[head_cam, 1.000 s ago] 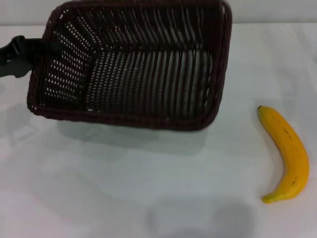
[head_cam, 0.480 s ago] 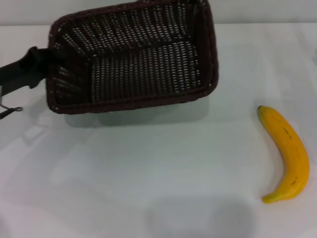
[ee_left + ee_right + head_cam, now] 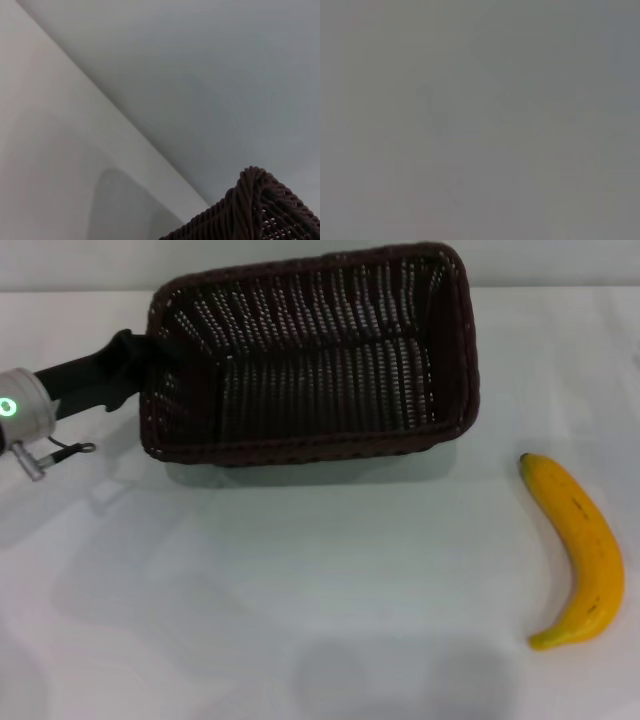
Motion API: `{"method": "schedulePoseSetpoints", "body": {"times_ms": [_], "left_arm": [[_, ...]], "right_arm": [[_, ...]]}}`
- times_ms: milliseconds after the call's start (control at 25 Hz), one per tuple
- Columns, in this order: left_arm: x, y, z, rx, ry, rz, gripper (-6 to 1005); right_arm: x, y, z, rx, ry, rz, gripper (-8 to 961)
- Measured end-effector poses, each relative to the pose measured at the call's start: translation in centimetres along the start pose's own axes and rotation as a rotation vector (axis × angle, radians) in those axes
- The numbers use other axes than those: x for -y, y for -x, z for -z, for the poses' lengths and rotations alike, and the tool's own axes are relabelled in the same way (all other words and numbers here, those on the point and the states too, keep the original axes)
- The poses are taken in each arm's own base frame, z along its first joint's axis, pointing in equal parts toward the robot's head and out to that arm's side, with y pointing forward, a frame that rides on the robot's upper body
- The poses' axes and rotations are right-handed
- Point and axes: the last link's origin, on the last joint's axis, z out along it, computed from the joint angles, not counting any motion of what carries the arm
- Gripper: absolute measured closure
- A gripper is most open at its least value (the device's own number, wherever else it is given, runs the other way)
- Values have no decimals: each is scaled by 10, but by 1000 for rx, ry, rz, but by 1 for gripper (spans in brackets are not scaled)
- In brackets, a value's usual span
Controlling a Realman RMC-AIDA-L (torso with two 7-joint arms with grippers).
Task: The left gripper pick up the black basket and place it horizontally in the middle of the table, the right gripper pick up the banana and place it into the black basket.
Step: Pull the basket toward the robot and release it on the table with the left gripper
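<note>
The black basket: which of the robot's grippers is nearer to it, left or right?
Left. The left gripper is at the black basket's left end wall, gripping it. The right gripper is not in any view.

Your left gripper [image 3: 135,358] reaches in level from the left, its dark jaws clamped on the black basket [image 3: 310,355] at its left end wall.

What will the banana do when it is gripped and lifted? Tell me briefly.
The banana lies flat on its curved side on the table, so it probably won't roll, though a nudge could spin it. Its smooth yellow skin may slip under a light grip. It looks ripe with a few small specks, so a hard squeeze would likely bruise it.
</note>
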Motion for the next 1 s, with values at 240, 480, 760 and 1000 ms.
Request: {"method": "schedulePoseSetpoints", "body": {"times_ms": [240,480,760,1000], "left_arm": [[0,8,-8,0,-13,13,735],[-3,11,-11,11,-3,10,722],[-7,11,-14,26,2,-30,686],[-11,13,-14,35,25,-98,553]], "right_arm": [[1,-2,0,-16,-7,-1,73],[0,-2,-1,-15,-6,-3,73],[1,-2,0,-14,-15,-9,73],[0,-3,0,-15,-13,-11,73]]}}
